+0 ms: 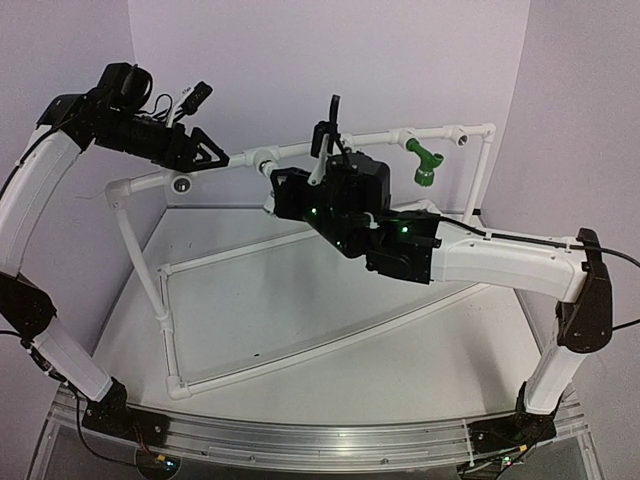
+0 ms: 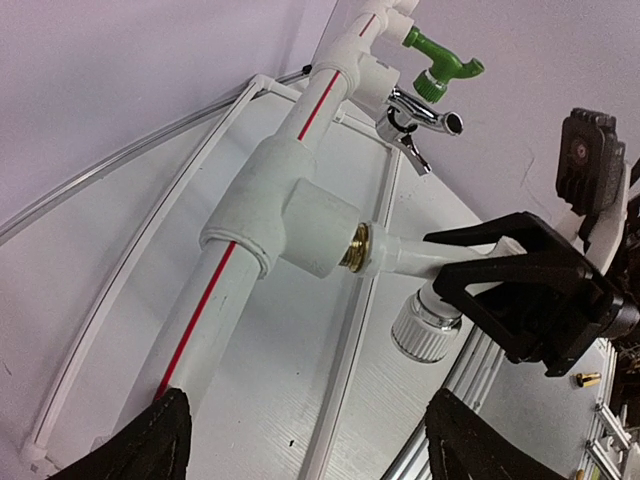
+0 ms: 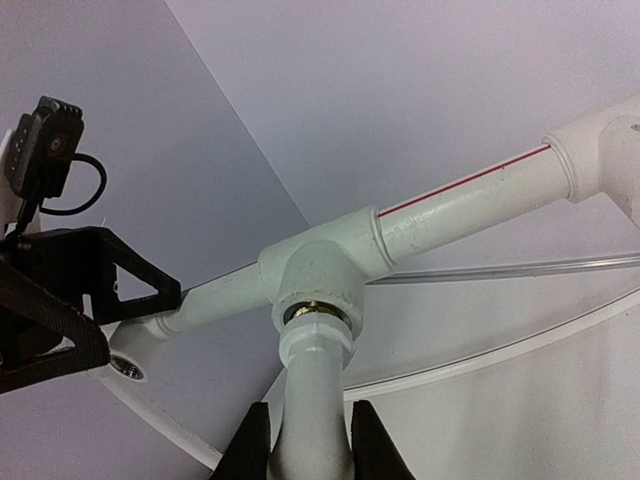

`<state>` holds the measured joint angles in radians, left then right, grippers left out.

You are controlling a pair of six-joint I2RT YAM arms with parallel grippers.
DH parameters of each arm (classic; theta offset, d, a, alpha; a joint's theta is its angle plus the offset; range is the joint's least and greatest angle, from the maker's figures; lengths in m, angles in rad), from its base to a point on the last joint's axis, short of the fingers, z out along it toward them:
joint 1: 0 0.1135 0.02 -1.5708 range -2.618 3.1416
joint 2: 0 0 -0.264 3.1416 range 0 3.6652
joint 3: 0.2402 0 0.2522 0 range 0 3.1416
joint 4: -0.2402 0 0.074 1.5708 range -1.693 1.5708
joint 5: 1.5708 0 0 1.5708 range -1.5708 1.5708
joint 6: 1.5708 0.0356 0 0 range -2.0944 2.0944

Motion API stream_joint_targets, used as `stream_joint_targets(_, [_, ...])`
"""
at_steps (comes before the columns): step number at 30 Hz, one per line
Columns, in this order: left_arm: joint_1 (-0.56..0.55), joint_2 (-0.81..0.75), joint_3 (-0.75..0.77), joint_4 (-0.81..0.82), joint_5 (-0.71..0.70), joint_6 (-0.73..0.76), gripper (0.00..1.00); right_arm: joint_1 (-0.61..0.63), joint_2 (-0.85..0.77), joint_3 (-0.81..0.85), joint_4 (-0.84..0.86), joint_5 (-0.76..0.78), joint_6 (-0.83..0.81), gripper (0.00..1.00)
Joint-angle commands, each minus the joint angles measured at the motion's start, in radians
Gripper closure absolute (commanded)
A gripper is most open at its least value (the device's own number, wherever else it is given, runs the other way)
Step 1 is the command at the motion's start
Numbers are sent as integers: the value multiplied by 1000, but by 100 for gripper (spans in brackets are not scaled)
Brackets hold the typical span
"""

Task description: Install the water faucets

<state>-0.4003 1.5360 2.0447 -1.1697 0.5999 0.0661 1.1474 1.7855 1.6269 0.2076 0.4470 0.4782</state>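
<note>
Top external view showed my right arm [image 1: 500, 260] stretched leftward across the pipe frame [image 1: 165, 300]. Its right gripper [image 3: 310, 440] was clamped on the white faucet [image 3: 315, 370], whose smooth plastic stub met the brass-ringed tee fitting [image 3: 320, 265]. My left gripper [image 2: 312, 440] hung by the same red-striped pipe [image 2: 215, 290], black fingers [image 2: 160, 440] spread wide, holding nothing.

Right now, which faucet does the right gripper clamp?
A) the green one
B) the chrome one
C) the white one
C: the right gripper is shut on the white faucet at the tee fitting, while the green faucet hangs untouched farther along the pipe.
</note>
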Motion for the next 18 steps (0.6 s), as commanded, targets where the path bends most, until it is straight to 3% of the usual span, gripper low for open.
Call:
stream_joint_targets(1, [12, 68, 6, -172, -181, 105, 19, -25, 13, 22, 56, 51, -30, 100])
stream_joint_targets(12, [11, 133, 183, -115, -182, 122, 19, -24, 33, 4, 63, 40, -101, 100])
stream_joint_targets(18, [12, 132, 200, -86, -267, 117, 19, -24, 32, -6, 83, 31, -124, 100])
